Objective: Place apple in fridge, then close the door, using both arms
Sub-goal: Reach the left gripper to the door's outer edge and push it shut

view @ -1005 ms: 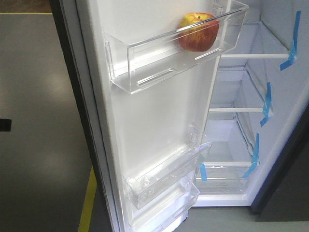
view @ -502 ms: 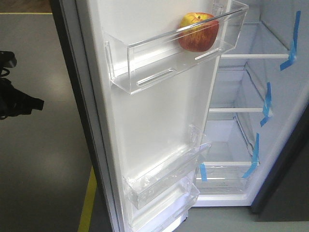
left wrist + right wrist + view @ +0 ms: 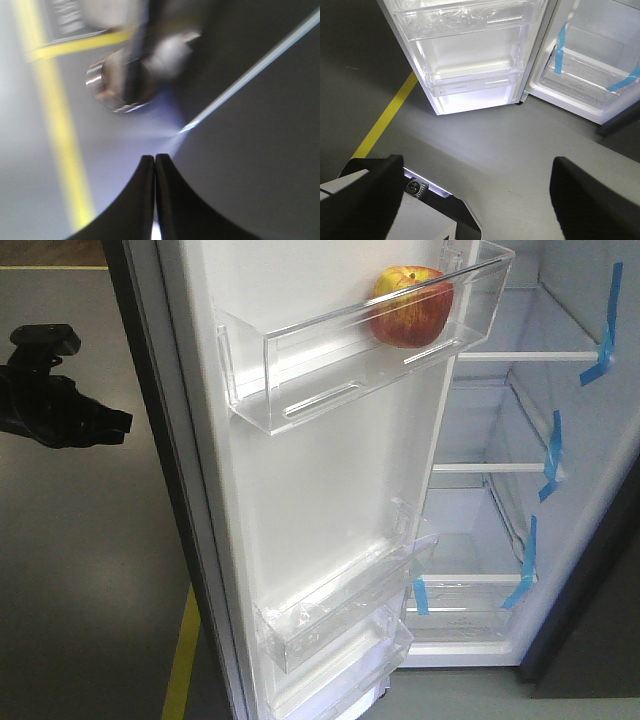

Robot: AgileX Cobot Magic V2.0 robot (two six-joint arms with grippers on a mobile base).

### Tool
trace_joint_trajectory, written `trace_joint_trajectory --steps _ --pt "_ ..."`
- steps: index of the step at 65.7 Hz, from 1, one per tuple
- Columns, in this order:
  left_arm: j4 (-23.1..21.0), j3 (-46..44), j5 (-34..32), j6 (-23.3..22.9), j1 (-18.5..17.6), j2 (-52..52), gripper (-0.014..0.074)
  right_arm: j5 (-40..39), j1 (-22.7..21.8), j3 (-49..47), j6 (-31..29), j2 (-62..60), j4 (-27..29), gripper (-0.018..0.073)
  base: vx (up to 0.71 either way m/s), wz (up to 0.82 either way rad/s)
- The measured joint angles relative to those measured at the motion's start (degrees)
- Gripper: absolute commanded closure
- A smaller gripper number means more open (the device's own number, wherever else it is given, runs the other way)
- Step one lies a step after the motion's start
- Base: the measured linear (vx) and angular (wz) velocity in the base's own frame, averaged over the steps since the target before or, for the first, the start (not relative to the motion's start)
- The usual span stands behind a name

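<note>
The apple (image 3: 410, 305), red streaked with yellow, sits in the top clear bin (image 3: 300, 360) on the white lining of the open door (image 3: 320, 490). The fridge (image 3: 520, 440) stands open on the right, with clear shelves and blue tape strips. My left arm (image 3: 60, 395) is at the far left, outside the door's dark edge. Its gripper (image 3: 154, 159) is shut and empty, with a dark grey panel (image 3: 260, 150) close on its right. My right gripper (image 3: 477, 160) is wide open and empty, high above the floor, well back from the door's bottom bins (image 3: 470, 50).
A yellow floor line (image 3: 182, 660) runs beside the door's foot and also shows in the right wrist view (image 3: 385, 120). The robot's base with a small lens (image 3: 413, 188) lies under the right gripper. The fridge's bottom drawer (image 3: 585, 75) bears blue tape.
My left arm has come into the front view from the left edge and moved up and right toward the door's outer side. The apple and the door have not moved.
</note>
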Motion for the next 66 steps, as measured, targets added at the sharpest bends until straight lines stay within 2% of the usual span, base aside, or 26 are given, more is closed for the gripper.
trace_joint_trajectory --steps 11,19,37,66 --pt "-8.44 -2.2 2.61 5.44 -0.61 2.72 0.0602 0.0 0.0 0.0 0.0 0.0 0.0 -0.0005 0.0 0.0" --pt "-11.6 -3.02 3.98 7.39 -2.03 3.75 0.0602 0.02 0.0 0.0 0.0 0.0 0.0 -0.0005 0.0 0.0" --pt "-12.68 -3.29 3.97 8.54 -5.99 4.19 0.0602 0.07 0.0 0.0 0.0 0.0 0.0 -0.0005 0.0 0.0" --pt "-12.9 -3.43 6.0 10.05 -15.81 4.19 0.0602 0.07 0.0 0.0 0.0 0.0 0.0 -0.0005 0.0 0.0"
